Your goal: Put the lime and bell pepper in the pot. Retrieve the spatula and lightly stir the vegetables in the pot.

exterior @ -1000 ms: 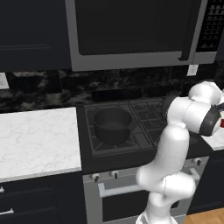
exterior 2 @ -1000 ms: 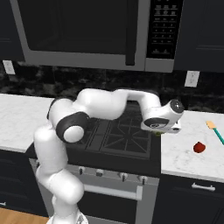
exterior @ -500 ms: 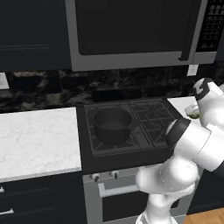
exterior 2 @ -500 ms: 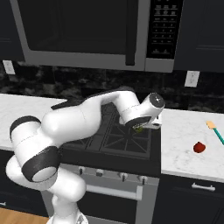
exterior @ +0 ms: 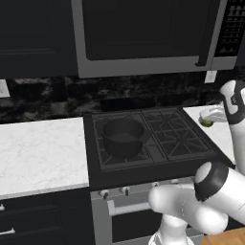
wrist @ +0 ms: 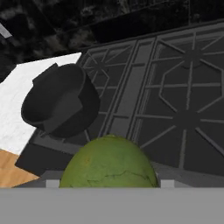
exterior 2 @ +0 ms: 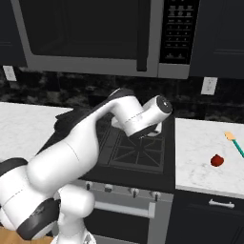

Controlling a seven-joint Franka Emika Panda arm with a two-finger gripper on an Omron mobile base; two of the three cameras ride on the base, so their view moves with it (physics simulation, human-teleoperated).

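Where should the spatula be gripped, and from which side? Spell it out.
Grip the spatula by its thin teal handle, from straight above, jaws across it: it lies flat on the counter, and the handle is narrower than the blade.

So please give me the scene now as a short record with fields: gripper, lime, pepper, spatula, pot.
gripper: closed on the lime, above the right side of the stove
lime: held between the jaws, not in the pot yet
pepper: lying on the right counter
spatula: on the right counter, behind the pepper
pot: on the front left burner, nothing inside
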